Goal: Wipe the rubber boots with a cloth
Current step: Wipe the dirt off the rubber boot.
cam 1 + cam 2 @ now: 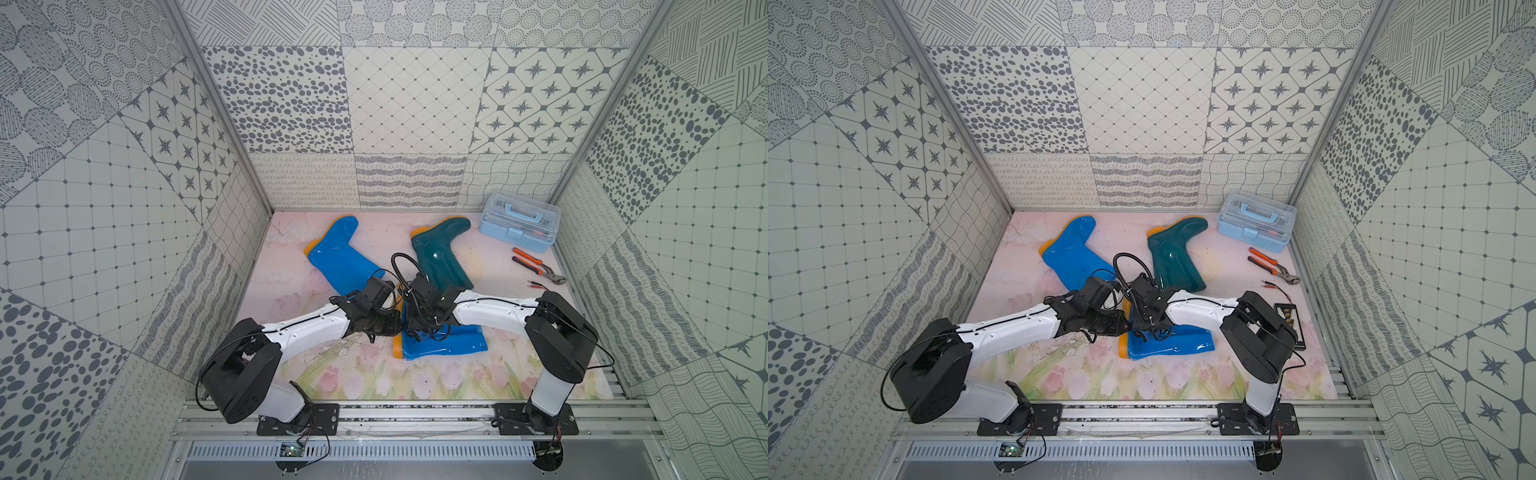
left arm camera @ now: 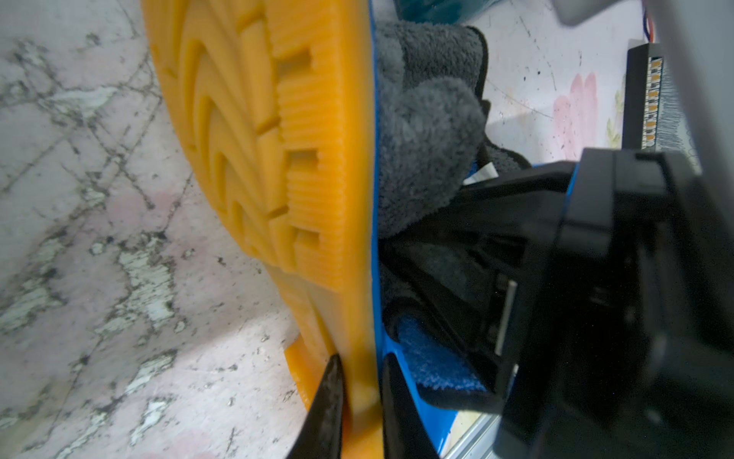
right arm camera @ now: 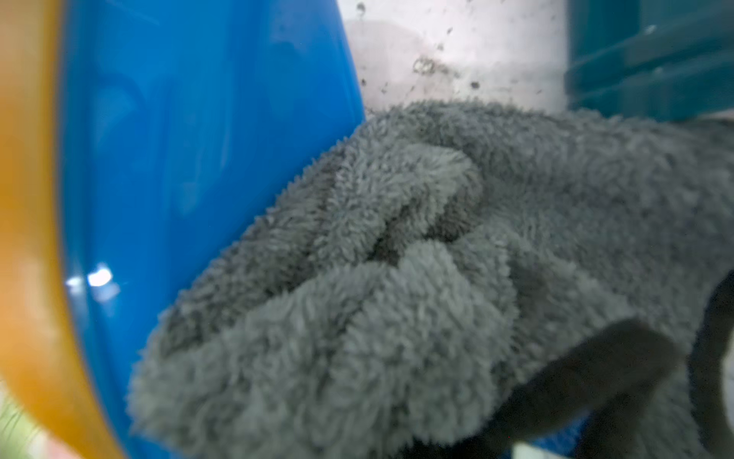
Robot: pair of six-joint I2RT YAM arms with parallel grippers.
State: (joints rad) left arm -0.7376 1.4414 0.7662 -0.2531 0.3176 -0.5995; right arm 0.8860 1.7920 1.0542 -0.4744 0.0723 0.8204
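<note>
Rubber: two blue boots (image 1: 336, 257), one teal boot (image 1: 440, 253); left gripper (image 2: 361, 405) clamps a sole (image 2: 258, 139), right gripper (image 2: 413, 246) seemingly clutches one cloth (image 3: 437, 278).

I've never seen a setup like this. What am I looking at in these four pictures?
A robot with two arms, left arm and right arm, each ending in pinching jaws. Two pictures look down from overhead; the two close-ups come from cameras on the wrists. On the flowered table lie a far blue boot, a teal boot, a toolbox and pliers. The left jaws pinch the orange sole of the near blue boot; the right jaws hold a grey cloth against it.
</note>
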